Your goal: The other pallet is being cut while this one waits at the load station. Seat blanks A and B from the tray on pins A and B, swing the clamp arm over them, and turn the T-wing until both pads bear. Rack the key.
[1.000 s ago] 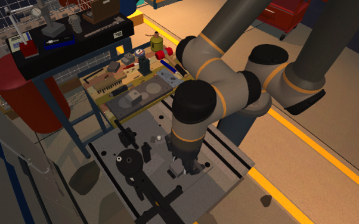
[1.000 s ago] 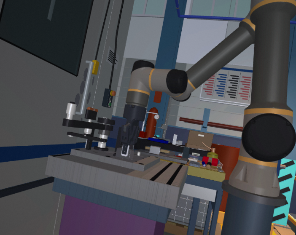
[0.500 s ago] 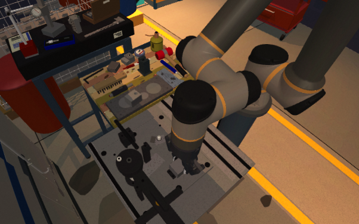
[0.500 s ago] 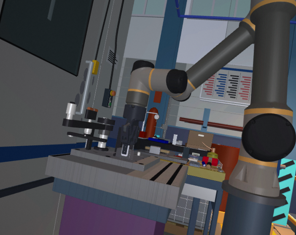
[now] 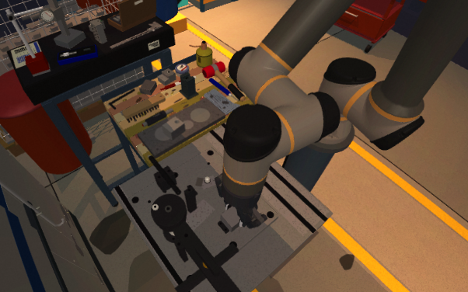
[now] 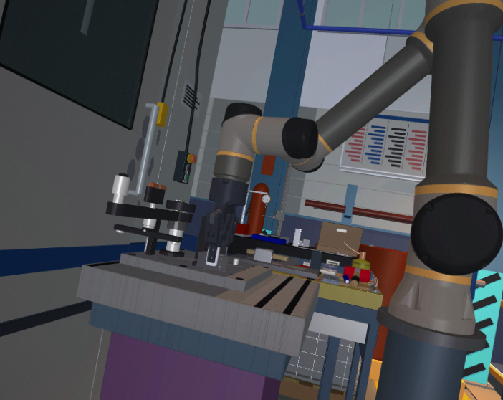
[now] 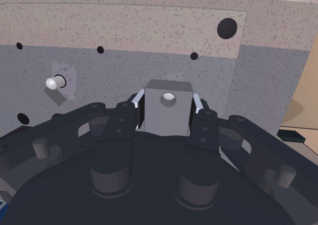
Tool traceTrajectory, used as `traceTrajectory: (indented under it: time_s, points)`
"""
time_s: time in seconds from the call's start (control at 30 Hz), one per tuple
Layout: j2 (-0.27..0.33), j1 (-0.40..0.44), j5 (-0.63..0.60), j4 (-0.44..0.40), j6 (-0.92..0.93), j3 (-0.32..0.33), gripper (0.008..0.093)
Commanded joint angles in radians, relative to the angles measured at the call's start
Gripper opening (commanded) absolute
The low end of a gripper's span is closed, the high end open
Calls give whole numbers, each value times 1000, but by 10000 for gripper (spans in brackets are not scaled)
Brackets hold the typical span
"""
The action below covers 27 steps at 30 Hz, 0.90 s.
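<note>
A grey square blank with a hole through its middle is held in my closed gripper, low over the grey pallet plate, and a pale pin tip shows through its hole. A second locating pin stands bare on the plate to the left. The other blank sits on the dark tray on the bench behind the pallet. The black clamp arm and its round knob stand at the pallet's near left, swung away from the pins.
A red bin stands left of the bench. The yellow-topped bench carries a mallet, an oil can and small tools. A black instrument table stands behind it. Yellow floor lines run to the right of the pallet.
</note>
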Motion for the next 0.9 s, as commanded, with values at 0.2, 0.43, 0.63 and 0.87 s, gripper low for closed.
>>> traceTrajectory:
  time_s: [0.2,0.43,0.63,0.87]
  points:
    - [-1,0,0,-2,0,-1,155]
    - [-1,0,0,-2,0,-1,295]
    - [-1,0,0,-2,0,-1,415]
    - [-1,0,0,-2,0,-1,555]
